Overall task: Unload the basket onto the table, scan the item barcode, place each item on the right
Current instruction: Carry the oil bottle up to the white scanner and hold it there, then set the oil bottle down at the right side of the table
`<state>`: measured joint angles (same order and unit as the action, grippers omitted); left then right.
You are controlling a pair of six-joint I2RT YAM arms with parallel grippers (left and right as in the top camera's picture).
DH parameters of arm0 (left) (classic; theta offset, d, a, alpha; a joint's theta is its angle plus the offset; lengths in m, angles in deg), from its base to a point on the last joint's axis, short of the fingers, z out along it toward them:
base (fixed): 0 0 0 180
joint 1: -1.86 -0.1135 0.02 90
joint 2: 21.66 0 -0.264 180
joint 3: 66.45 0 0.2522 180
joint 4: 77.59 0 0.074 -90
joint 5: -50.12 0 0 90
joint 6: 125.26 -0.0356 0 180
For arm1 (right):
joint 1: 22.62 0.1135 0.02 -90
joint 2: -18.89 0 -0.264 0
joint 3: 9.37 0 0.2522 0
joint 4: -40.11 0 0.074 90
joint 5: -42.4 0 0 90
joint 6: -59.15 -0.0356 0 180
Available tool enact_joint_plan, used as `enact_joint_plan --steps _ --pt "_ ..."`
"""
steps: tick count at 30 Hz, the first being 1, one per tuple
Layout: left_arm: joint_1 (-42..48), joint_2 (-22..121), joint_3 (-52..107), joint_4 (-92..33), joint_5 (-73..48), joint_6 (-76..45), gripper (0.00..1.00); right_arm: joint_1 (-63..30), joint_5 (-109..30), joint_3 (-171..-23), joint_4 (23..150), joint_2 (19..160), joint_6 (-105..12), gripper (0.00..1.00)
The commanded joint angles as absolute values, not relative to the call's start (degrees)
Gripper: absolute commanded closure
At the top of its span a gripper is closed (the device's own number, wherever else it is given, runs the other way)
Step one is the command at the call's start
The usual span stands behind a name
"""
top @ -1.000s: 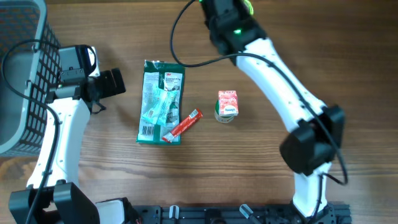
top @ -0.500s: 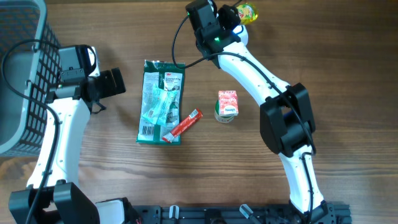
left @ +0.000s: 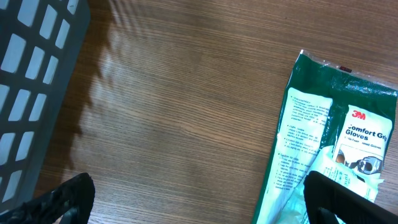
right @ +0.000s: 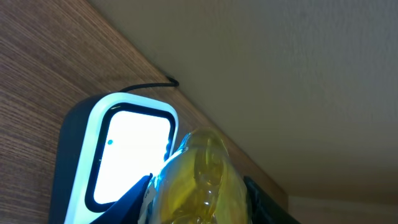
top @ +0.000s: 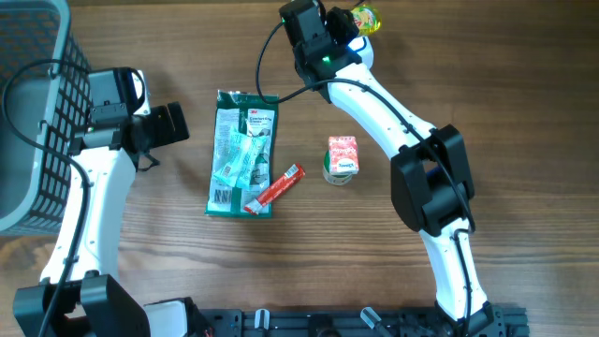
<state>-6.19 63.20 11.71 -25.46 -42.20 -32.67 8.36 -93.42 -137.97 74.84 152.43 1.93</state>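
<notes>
Yellow item [top: 364, 18]: what lies under it, and what is around?
— Brown wood-grain tabletop [top: 524, 112]. Past its far edge the right wrist view shows plain beige. Take the green glove packet [top: 241, 154] as marker: a red sachet [top: 277, 186] overlaps its lower right corner, a red-and-white carton [top: 342, 156] stands to its right, and a grey basket [top: 28, 103] sits well to its left, beyond the left pincer [top: 173, 124], whose jaws stand wide.
And the item itself?
— Up and right of the packet, at the far edge, clamped in the right pincer [right: 198, 202], just beside the lit window of a scanner [right: 118, 155].
</notes>
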Motion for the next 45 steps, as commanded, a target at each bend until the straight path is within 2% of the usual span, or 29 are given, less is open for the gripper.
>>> enact_joint_plan --steps 1,9,12,17,23,27,34,40,45 --pt "-6.4 63.4 12.0 -25.6 -42.7 -33.5 0.0 8.7 -93.6 -138.9 74.5 152.6 0.6 0.95" --pt "-6.4 63.4 12.0 -25.6 -42.7 -33.5 0.0 8.6 -93.9 -137.8 74.3 152.6 0.9 0.95" --pt "-6.4 63.4 12.0 -25.6 -42.7 -33.5 0.0 8.6 -97.1 -137.8 74.1 151.6 0.7 0.9" --pt "-6.4 63.4 12.0 -25.6 -42.7 -33.5 0.0 8.6 -103.8 -137.8 77.8 146.4 0.0 0.94" --pt "-6.4 63.4 12.0 -25.6 -42.7 -33.5 0.0 7.6 -102.0 -137.8 89.7 135.5 -13.0 0.9" --pt "-6.4 63.4 12.0 -25.6 -42.7 -33.5 0.0 5.2 -94.8 -137.8 101.0 128.3 -24.5 0.89" --pt "-6.4 63.4 12.0 -25.6 -42.7 -33.5 0.0 -7.2 -72.3 -137.8 118.4 116.7 -41.2 0.86" --pt "-6.4 63.4 12.0 -25.6 -42.7 -33.5 0.0 -23.0 -50.3 -137.8 126.5 114.9 -44.5 0.85" --pt "-6.4 63.4 12.0 -25.6 -42.7 -33.5 0.0 -31.4 -43.4 -135.9 130.1 117.1 -44.4 0.8"
